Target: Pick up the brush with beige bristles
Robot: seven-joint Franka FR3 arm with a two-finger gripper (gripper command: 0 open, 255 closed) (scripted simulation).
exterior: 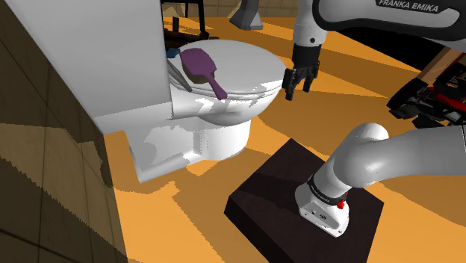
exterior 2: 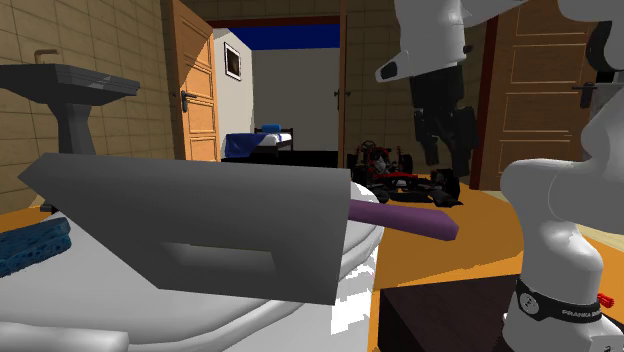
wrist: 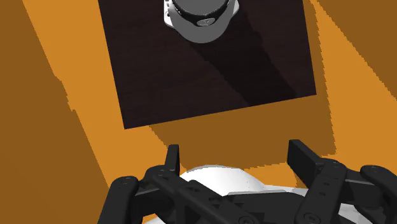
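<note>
A purple brush (exterior: 202, 66) lies on the closed white toilet lid (exterior: 246, 63), its handle (exterior 2: 405, 217) sticking out past the lid's edge toward the stand. I cannot make out its bristles' colour. My gripper (exterior: 297, 88) hangs open in the air off the toilet's front, on the shoulder view's right of the brush and apart from it. In the wrist view the black fingers (wrist: 172, 157) stand wide apart with nothing between them, and the gripper (wrist: 236, 156) looks down past the white toilet rim (wrist: 219, 176) at the orange floor.
The dark stand (exterior: 299, 187) sits on the orange floor beside the toilet. A blue object (exterior 2: 35, 245) lies on the back of the lid near a grey flat object (exterior 2: 200, 220). A toy car (exterior 2: 400, 180), a sink (exterior 2: 70, 85) and open doors stand further off.
</note>
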